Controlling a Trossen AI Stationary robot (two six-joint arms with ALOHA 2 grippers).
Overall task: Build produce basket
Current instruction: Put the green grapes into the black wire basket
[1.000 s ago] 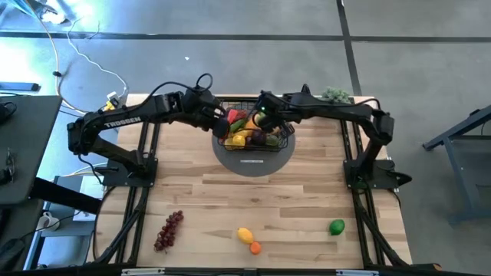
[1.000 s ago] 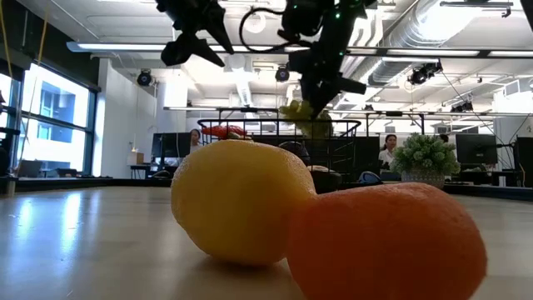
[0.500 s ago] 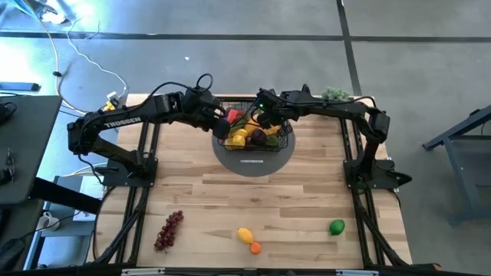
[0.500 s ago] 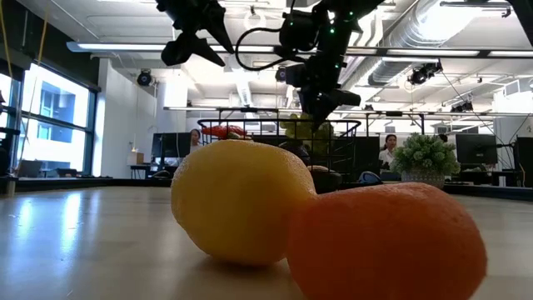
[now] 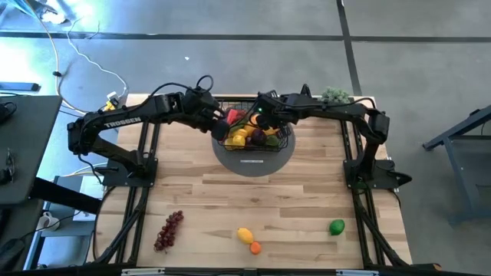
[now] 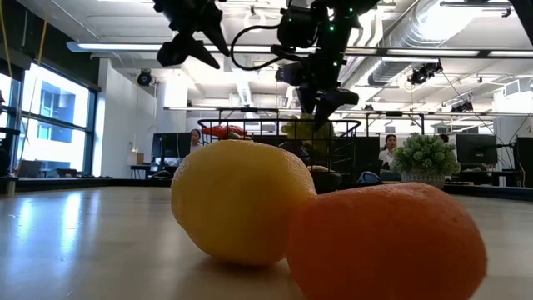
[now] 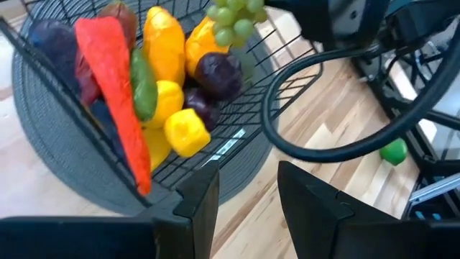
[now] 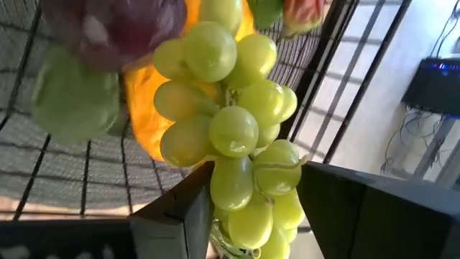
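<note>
Hovering over the far middle of the table, both arms meet at the basket [image 5: 253, 132], which sits on a round grey mat [image 5: 253, 162].

Right gripper [image 8: 255, 198]: above the basket, fingers parted, a bunch of green grapes [image 8: 233, 129] lying between them. The fingers stand apart on either side of the bunch (whether they touch it I cannot tell). The low view shows the grapes [image 6: 306, 129] resting at the basket's rim under this gripper [image 6: 321, 98].

Left gripper [image 7: 248, 191]: just beside the basket's left end, fingers spread, nothing between them.

Basket contents, left wrist view: red chili [image 7: 111, 86], green cucumber [image 7: 142, 85], orange mango [image 7: 164, 44], yellow lemons [image 7: 185, 132], purple plum [image 7: 219, 74].

Loose produce on the near part of the table: red grapes [image 5: 169, 230] to the left, a lemon [image 5: 245, 234] touching an orange fruit [image 5: 255, 247] in the middle, a lime [image 5: 336, 227] to the right.

Potted plant [image 5: 335, 94] at the far right corner.
</note>
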